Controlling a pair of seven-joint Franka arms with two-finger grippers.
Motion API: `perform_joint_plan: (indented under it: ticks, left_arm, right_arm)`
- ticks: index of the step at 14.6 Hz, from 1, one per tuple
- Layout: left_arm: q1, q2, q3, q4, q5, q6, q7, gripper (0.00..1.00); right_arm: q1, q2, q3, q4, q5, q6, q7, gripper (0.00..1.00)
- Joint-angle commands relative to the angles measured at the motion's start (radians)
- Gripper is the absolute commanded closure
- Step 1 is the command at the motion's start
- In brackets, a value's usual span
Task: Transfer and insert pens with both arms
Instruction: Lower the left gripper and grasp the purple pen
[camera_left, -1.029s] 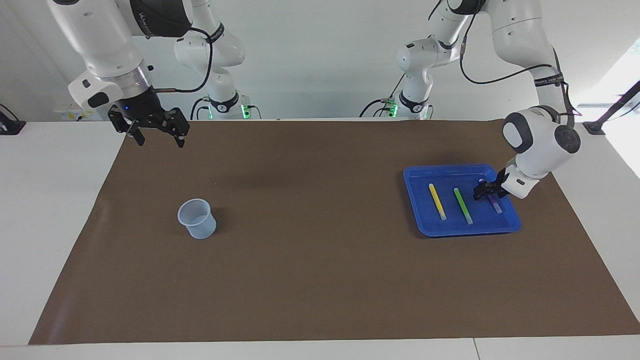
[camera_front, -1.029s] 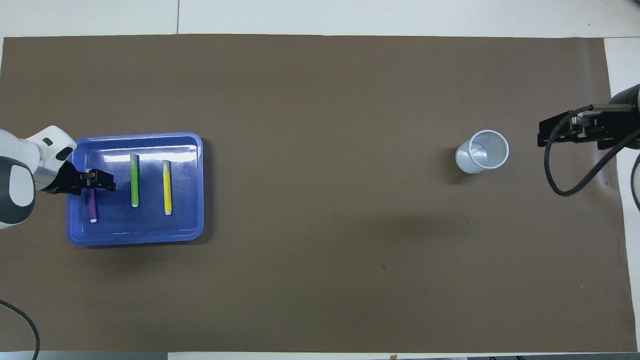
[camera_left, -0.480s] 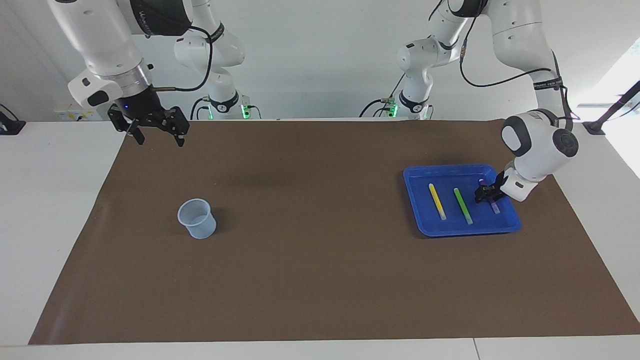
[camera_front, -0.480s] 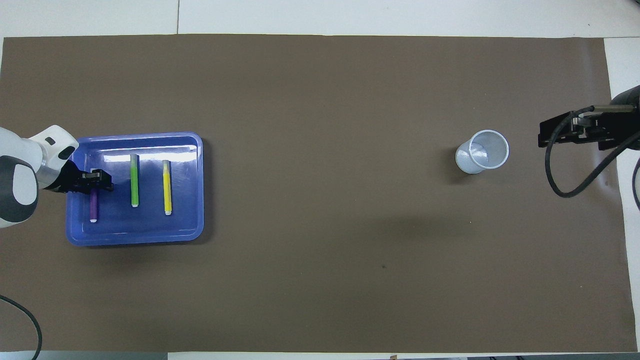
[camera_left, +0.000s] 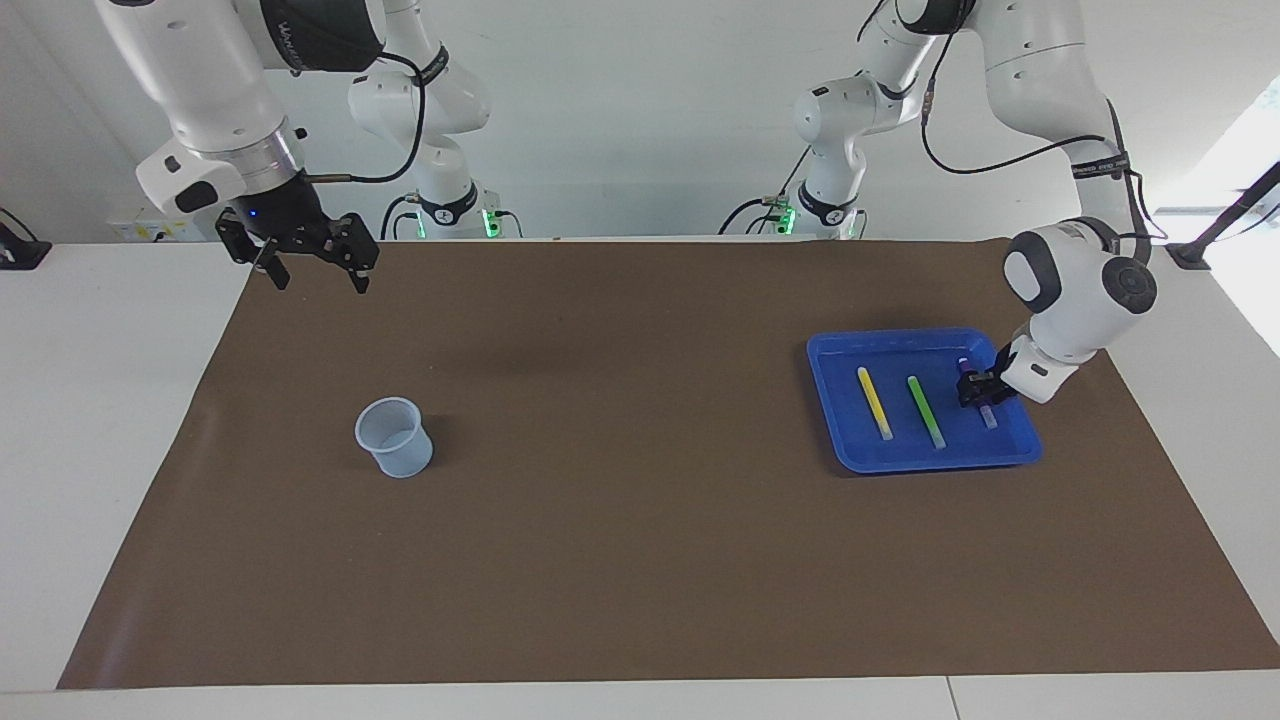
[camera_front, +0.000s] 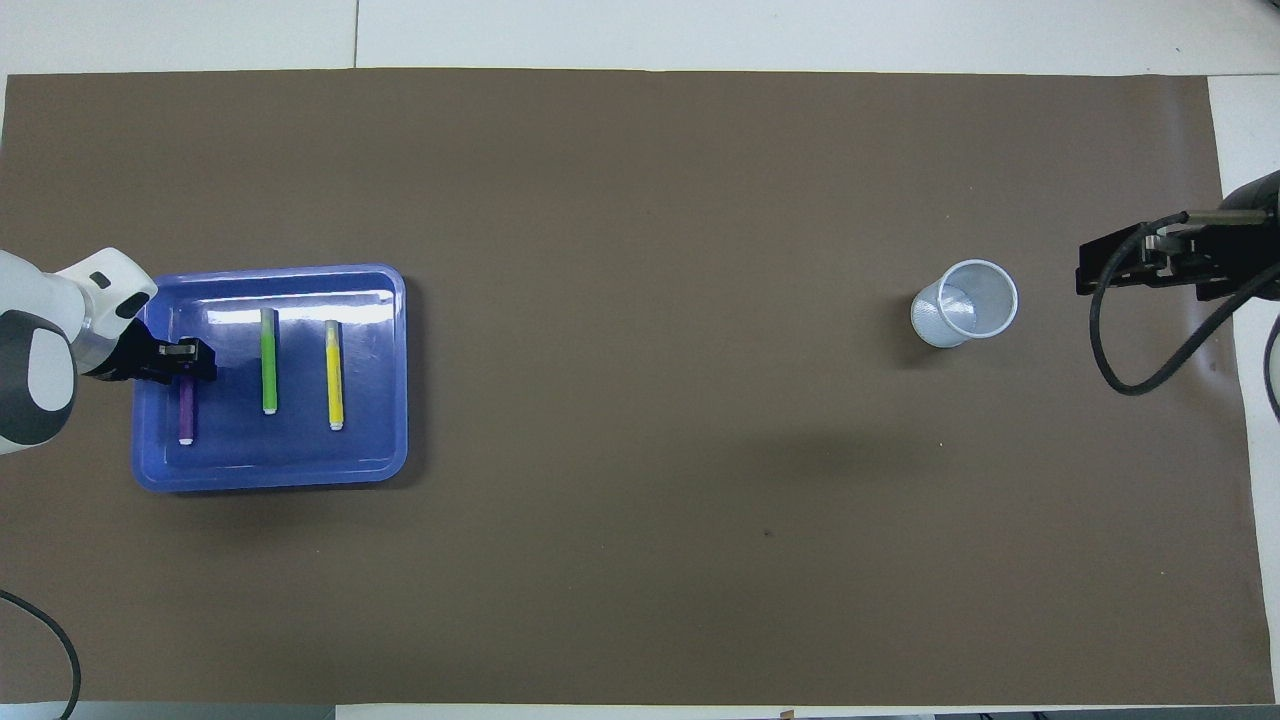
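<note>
Three pens lie side by side in a blue tray (camera_left: 820, 390) (camera_front: 395, 380) at the left arm's end of the table: a yellow pen (camera_left: 873, 402) (camera_front: 334, 375), a green pen (camera_left: 925, 410) (camera_front: 268, 360) and a purple pen (camera_left: 988, 415) (camera_front: 186, 410). My left gripper (camera_left: 975, 390) (camera_front: 190, 358) is down in the tray, closing on the purple pen near the end that lies farther from its pale cap. My right gripper (camera_left: 315, 280) (camera_front: 1150, 265) hangs open and holds nothing, above the mat's edge at the right arm's end, where that arm waits.
A pale blue translucent cup (camera_left: 395, 438) (camera_front: 965, 303) stands upright on the brown mat toward the right arm's end. The green-lit bases (camera_left: 455, 215) of my two white arms stand at the robots' end of the table.
My left gripper's fingers have drawn in around the purple pen, and its wrist has shifted slightly. The right arm, cup and other pens have not moved.
</note>
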Motion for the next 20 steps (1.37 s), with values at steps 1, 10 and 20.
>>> perform_joint_plan:
  ticks: [1,10,20]
  left_arm:
    - [0.001,0.016,0.000,0.006,0.023,0.019,-0.012,0.53]
    - [0.005,0.015,0.000,0.010,0.024,0.004,-0.012,1.00]
    - [-0.106,-0.001,-0.013,0.413,-0.147,-0.583,-0.392,1.00]
  right_arm:
    - [-0.007,-0.024,0.003,-0.030,0.021,0.008,-0.005,0.00]
    - [-0.006,-0.024,0.003,-0.030,0.021,0.008,-0.005,0.00]
    - [-0.006,-0.023,0.003,-0.028,0.021,0.024,-0.005,0.00]
